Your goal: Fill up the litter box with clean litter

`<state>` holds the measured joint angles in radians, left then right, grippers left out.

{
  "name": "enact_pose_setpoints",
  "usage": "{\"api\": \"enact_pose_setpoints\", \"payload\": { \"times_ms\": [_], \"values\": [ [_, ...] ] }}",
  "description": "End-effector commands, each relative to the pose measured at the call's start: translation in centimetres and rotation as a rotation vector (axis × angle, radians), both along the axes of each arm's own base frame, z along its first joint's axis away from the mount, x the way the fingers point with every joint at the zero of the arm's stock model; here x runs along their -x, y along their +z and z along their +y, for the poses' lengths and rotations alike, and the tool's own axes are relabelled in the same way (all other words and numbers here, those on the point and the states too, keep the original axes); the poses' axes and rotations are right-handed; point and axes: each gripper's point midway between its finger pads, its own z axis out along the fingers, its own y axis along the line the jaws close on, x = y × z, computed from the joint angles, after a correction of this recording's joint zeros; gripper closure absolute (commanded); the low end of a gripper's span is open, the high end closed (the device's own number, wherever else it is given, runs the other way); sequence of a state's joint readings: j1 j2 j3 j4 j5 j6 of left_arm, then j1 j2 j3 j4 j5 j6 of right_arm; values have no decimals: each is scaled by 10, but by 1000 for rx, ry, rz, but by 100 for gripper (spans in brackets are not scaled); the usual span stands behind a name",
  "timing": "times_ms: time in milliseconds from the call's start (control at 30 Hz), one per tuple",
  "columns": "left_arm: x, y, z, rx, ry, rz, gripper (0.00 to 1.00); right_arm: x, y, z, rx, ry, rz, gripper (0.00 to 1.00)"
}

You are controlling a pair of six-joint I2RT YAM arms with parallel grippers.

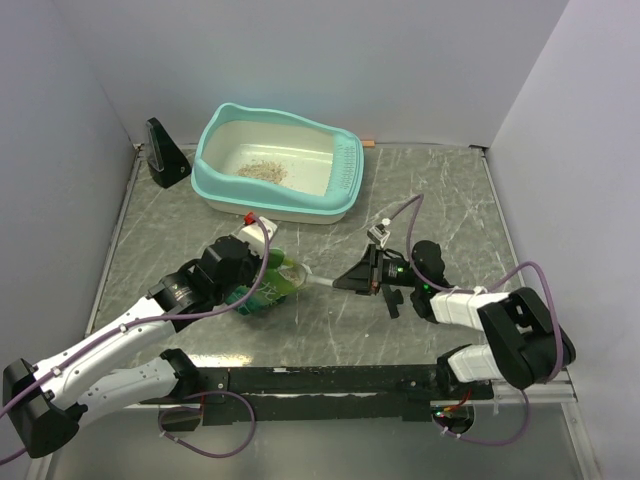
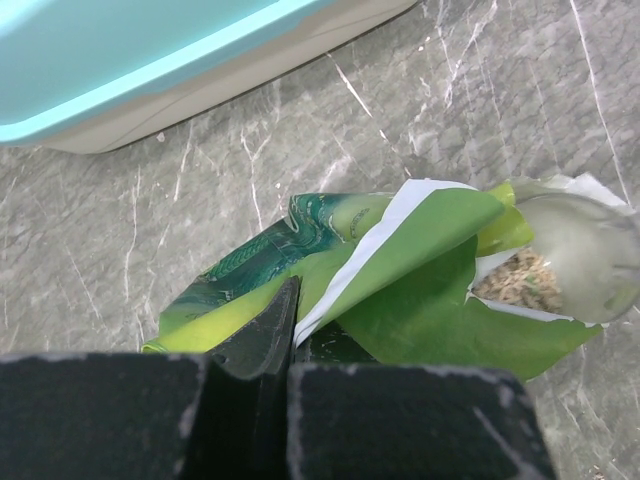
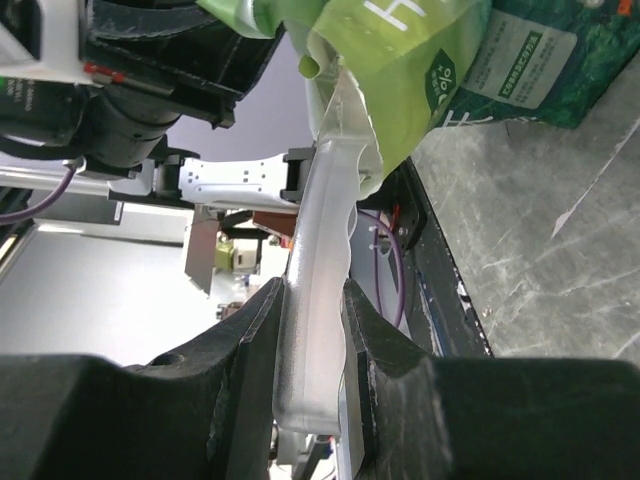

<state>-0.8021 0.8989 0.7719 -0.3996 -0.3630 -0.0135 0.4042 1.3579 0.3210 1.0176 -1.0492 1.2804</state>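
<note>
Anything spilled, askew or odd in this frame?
Nothing spilled that shows. The green pouch is crumpled, its mouth folded around the scoop, and the litter box holds only a small patch of clean litter.

Lab test cell: marbled table [image 1: 450,190] inside plain white walls [image 1: 330,60].

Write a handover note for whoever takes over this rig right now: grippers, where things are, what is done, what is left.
Left gripper: shut on the green pouch, its open mouth turned toward the right arm.
Right gripper: shut on the handle of the scoop. The scoop's bowl sits in the pouch mouth with litter in it.
Litter box: at the far side of the table, apart from both arms.
Done: a small pile lies in the box.
Left: lift the loaded scoop out, carry it over the box and tip it. More scoops are probably needed, as most of the box floor is bare.
</note>
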Motion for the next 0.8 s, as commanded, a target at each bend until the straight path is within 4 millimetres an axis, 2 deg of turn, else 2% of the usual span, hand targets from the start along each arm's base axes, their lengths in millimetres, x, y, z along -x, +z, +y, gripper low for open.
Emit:
{"api": "enact_pose_setpoints", "payload": {
  "times_ms": [0,400,767],
  "values": [
    [-2,0,-1,32,9,-10,99,13,12,-13,-19,33,-109,100],
    [-4,0,1,32,26,-12,99,24,8,-32,-9,8,-122,100],
    [-6,11,8,70,56,-55,99,29,-18,-41,101,-27,-93,100]
  ]
}}
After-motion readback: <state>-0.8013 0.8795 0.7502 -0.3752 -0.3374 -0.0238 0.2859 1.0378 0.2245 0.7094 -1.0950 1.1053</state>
